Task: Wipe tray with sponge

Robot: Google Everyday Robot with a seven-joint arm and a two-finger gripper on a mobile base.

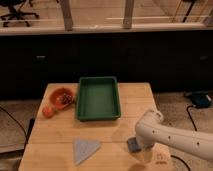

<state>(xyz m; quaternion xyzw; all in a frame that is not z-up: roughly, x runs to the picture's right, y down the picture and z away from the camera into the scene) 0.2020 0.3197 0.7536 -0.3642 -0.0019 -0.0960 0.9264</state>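
Nearest, the two-finger gripper (146, 152) at the end of the white robot arm hangs low over the front edge of the pale wooden table (50, 135), wrist turned down. Its jaws are spread wide and released, and I can see nothing caught between them.

Just beside it, on the side toward the table's middle, lies the small dark blue-grey rectangular sponge (133, 145), flat on the wood. It sits close against the wrist, though whether they touch I cannot tell. The block should be very light and soft. It would squash under a firm pinch and could skid on the smooth wood if nudged from one side. The best hold is probably across its two shorter faces from straight above, low enough that the pads bite its middle, not only its top edge.

Farther along the front edge lies a flat pale grey-blue triangular cloth (86, 149), well apart from the sponge.

Beyond, at the middle of the table, stands the large rectangular green plastic tray (98, 118) with raised sides and rounded corners, its floor bare. It looks stiff but light, so hard wiping might push it about.

Next to the tray's far side from the arm sits a small round orange bowl (56, 92), with a small orange ball (47, 111) near it
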